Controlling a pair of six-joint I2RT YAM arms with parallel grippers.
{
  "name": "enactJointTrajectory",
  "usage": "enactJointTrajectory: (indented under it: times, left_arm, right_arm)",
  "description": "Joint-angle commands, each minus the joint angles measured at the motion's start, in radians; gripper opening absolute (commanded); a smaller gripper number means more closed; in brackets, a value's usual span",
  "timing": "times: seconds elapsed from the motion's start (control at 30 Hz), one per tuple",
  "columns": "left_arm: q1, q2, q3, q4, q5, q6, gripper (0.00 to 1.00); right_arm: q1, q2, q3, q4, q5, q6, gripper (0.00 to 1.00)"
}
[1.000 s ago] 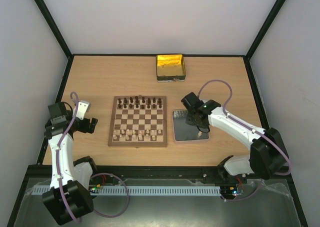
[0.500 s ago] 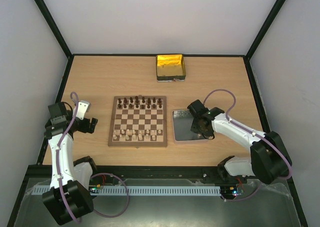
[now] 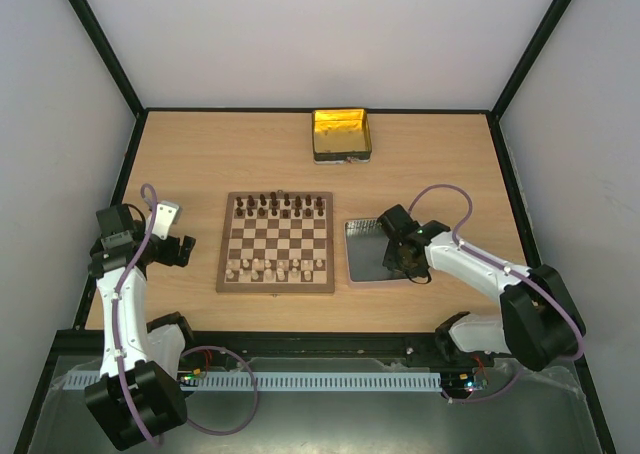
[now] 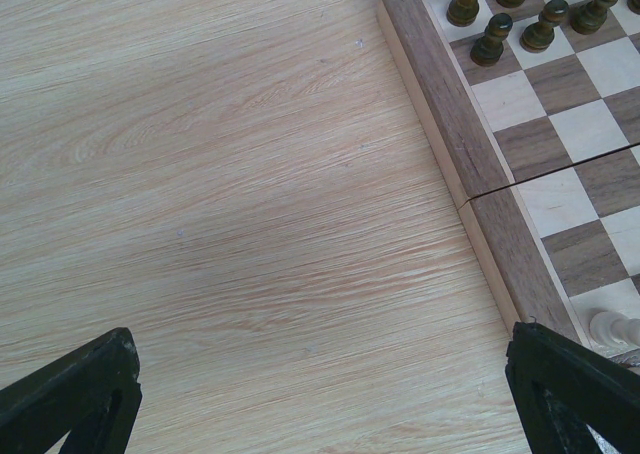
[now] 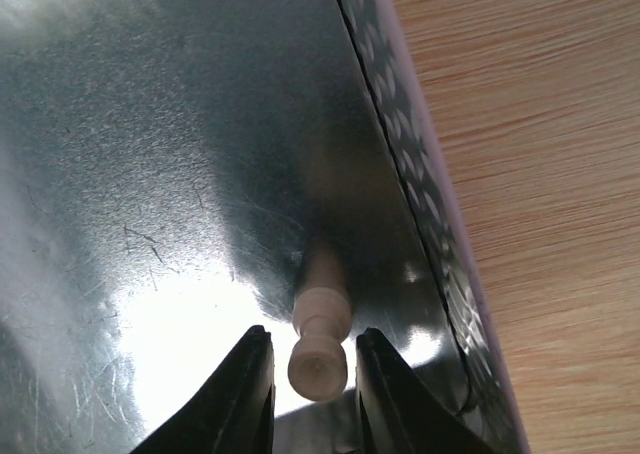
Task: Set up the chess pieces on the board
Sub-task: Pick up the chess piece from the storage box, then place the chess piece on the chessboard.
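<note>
The board (image 3: 276, 242) lies mid-table, with dark chess pieces (image 3: 278, 206) along its far rows and cream chess pieces (image 3: 272, 268) along the near rows. On the grey metal tray (image 3: 362, 259), a cream pawn (image 5: 322, 344) lies near the right rim. My right gripper (image 5: 312, 339) is low over the tray with its jaws on either side of the pawn's head. Narrow gaps remain on both sides. My left gripper (image 3: 172, 236) hangs wide open over bare table left of the board (image 4: 500, 234). Nothing is between its fingers (image 4: 90, 384).
A yellow-gold tin (image 3: 341, 134) stands at the back centre of the table. The tray's raised right rim (image 5: 420, 204) runs just beside the pawn. Black frame rails line the table edges. Dark pawns (image 4: 490, 39) stand at the board's far left corner.
My right arm moved toward the near right part of the tray and dropped lower. Its jaws have narrowed around the cream pawn. The left arm stayed still.
</note>
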Motion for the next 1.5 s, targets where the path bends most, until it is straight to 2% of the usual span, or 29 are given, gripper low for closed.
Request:
enactJointTrajectory:
  times: [0.0, 0.37, 0.53, 0.83, 1.1, 1.47]
  left_arm:
    - [-0.002, -0.001, -0.014, 0.004, 0.009, 0.005, 0.99]
    - [-0.002, 0.002, -0.013, 0.004, 0.009, 0.005, 0.99]
    - [-0.003, 0.006, -0.013, 0.003, 0.010, 0.005, 0.99]
    - [-0.004, 0.005, -0.013, 0.002, 0.008, 0.004, 0.99]
    - [-0.004, -0.001, -0.013, 0.006, 0.006, 0.000, 0.99]
    - [-0.005, -0.004, -0.014, 0.006, 0.005, 0.001, 0.99]
  right_arm:
    - [-0.007, -0.020, -0.011, 0.012, 0.003, -0.003, 0.21]
    - [-0.007, -0.013, -0.005, 0.012, -0.001, -0.013, 0.05]
    - [0.027, -0.012, 0.040, -0.018, 0.052, -0.024, 0.03]
    - [0.297, 0.081, 0.258, -0.124, 0.202, 0.054, 0.02]
    - [0.479, 0.186, 0.415, -0.130, 0.180, 0.111, 0.02]
    - [0.620, 0.343, 0.458, -0.054, 0.122, 0.150, 0.02]
